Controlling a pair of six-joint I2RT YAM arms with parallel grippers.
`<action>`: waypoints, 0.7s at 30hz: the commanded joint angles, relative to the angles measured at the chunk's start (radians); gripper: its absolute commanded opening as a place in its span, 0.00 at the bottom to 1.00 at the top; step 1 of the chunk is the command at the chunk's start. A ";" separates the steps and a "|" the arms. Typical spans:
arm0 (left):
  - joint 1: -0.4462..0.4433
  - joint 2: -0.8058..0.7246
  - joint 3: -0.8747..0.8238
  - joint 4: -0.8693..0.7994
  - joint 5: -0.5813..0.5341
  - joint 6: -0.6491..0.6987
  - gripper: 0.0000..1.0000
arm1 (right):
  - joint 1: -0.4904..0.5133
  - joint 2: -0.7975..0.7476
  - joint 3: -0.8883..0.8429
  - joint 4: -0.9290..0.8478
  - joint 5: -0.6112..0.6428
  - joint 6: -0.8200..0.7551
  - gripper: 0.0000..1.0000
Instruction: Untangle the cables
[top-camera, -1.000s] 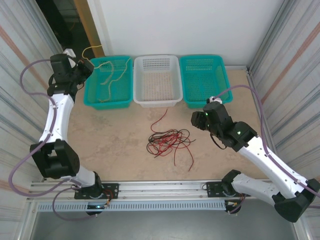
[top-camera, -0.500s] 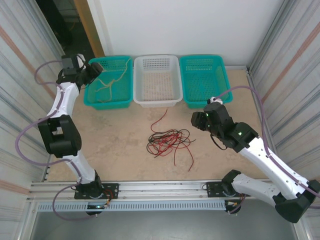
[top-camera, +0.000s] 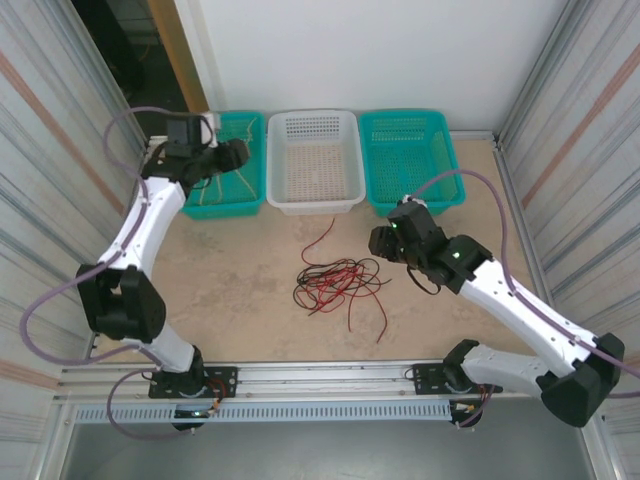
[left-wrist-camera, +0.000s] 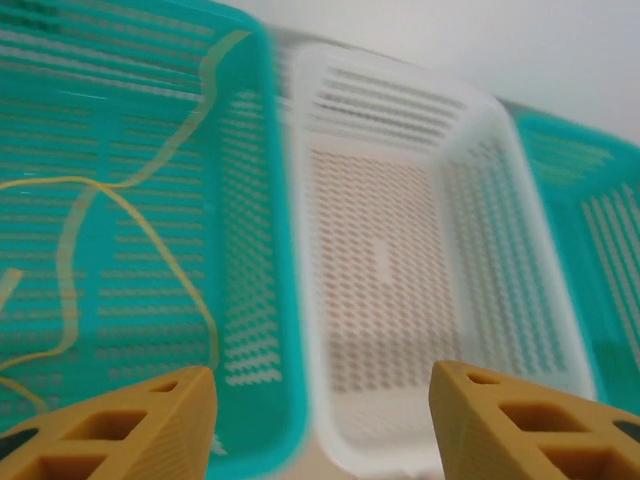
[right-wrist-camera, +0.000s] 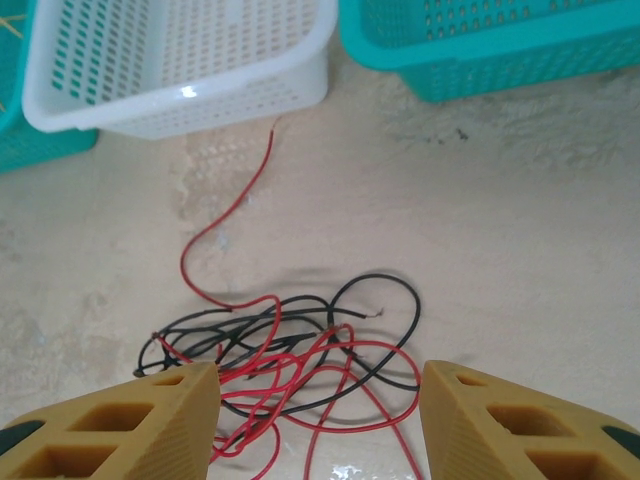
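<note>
Top external: the red and black cables (top-camera: 338, 283) lie in one knotted heap on the table (top-camera: 220, 290), at 6 o'clock from the white basket (top-camera: 313, 205) and well apart from it. One red end trails toward 12 o'clock, stopping just short of that basket's front wall. Another red end runs out toward 5 o'clock.

The right gripper (top-camera: 381, 241) sits at 1 to 2 o'clock of the heap, near it but not touching. Right wrist view: fingers spread wide with nothing between them, and the heap framed in the gap. Judgement: it is posed this way to line up a pick on a single strand.

The left gripper (top-camera: 232, 155) is over the left teal basket (top-camera: 255, 195), at 11 o'clock on the table. Left wrist view is blurred: fingers spread and empty, and the yellow cable (left-wrist-camera: 63, 270) lies loose on the basket floor. Judgement: yellow is already sorted out. The baskets probably serve as one bin per colour, leaving the white basket and the right teal basket (top-camera: 405, 205) for red and black.

To do: red and black are interlaced and need separating.

Risk (judgement): pulling a mid-heap strand would drag the whole knot. The free red ends at 12 and 5 o'clock look like the safer grips.
</note>
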 joint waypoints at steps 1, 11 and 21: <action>-0.085 -0.060 -0.079 -0.040 0.088 0.086 0.55 | 0.010 0.053 0.007 0.032 -0.056 0.051 0.56; -0.386 -0.019 -0.207 -0.209 0.188 0.159 0.44 | 0.012 0.176 -0.046 0.124 -0.168 0.149 0.59; -0.452 -0.027 -0.307 -0.183 0.153 0.101 0.36 | 0.049 0.315 -0.050 0.196 -0.237 0.237 0.38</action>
